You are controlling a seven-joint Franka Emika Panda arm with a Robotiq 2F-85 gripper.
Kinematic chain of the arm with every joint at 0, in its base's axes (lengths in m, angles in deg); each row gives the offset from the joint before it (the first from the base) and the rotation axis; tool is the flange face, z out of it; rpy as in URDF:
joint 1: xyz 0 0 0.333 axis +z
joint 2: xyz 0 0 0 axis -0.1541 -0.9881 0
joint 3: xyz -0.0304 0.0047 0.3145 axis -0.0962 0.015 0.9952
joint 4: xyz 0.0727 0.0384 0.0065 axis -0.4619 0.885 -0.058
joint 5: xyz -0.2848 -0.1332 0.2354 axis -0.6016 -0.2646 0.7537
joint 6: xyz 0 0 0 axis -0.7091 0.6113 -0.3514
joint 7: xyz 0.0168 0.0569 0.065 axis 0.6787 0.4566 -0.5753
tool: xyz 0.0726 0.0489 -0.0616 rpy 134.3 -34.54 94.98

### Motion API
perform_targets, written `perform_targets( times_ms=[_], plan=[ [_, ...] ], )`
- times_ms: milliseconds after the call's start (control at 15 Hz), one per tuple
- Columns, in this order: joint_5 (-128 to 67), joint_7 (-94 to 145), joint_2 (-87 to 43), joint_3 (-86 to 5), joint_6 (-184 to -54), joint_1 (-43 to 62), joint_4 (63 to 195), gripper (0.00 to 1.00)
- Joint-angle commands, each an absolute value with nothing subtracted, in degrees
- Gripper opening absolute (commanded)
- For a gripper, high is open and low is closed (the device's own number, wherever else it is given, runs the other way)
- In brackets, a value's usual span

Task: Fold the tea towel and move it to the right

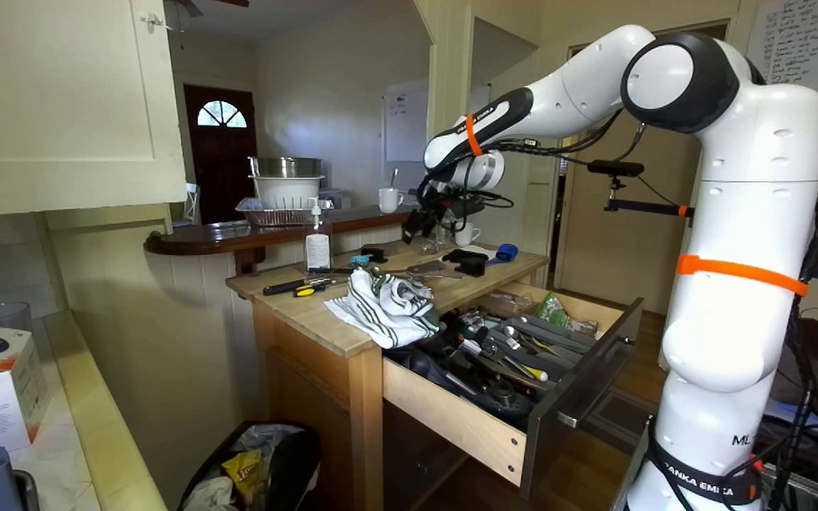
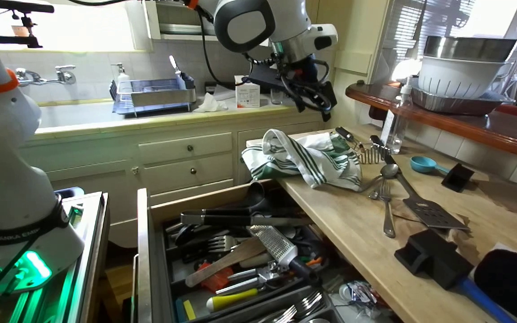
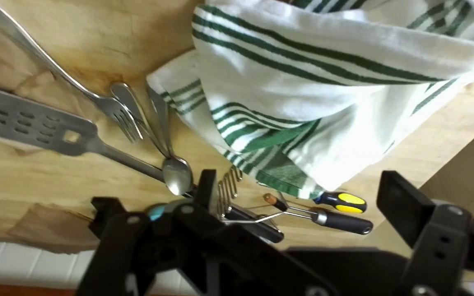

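Note:
The tea towel (image 1: 388,309) is white with green stripes. It lies crumpled in a loose heap on the corner of the wooden counter, and a part hangs over the edge by the drawer. It also shows in an exterior view (image 2: 308,157). In the wrist view the towel (image 3: 303,90) fills the upper right, with a fold raised across it. My gripper (image 3: 300,187) is open and empty, with its fingers wide apart. In both exterior views the gripper (image 1: 412,231) (image 2: 314,110) hangs above the counter, apart from the towel.
A masher (image 3: 340,222) and a yellow-black handle (image 3: 348,202) lie against the towel's edge. A spoon (image 3: 177,174), fork (image 3: 117,113) and slotted spatula (image 3: 35,119) lie beside it. An open utensil drawer (image 1: 451,419) is below. A pump bottle (image 1: 317,245) and raised ledge (image 1: 238,234) stand behind.

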State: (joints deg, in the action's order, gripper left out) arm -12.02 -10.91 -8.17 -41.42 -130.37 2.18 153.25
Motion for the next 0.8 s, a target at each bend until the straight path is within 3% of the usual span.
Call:
perform_targets(
  times_ms=[0,333,733],
  plan=[
    [-2.90,-11.50,-11.72,-43.19,-127.35,-0.84,150.71,1.00],
    [12.46,-11.62,-17.69,-42.54,-127.77,-5.21,148.52,1.00],
    [10.69,-11.44,-17.34,-42.26,-129.35,-5.19,149.48,1.00]
  ],
)
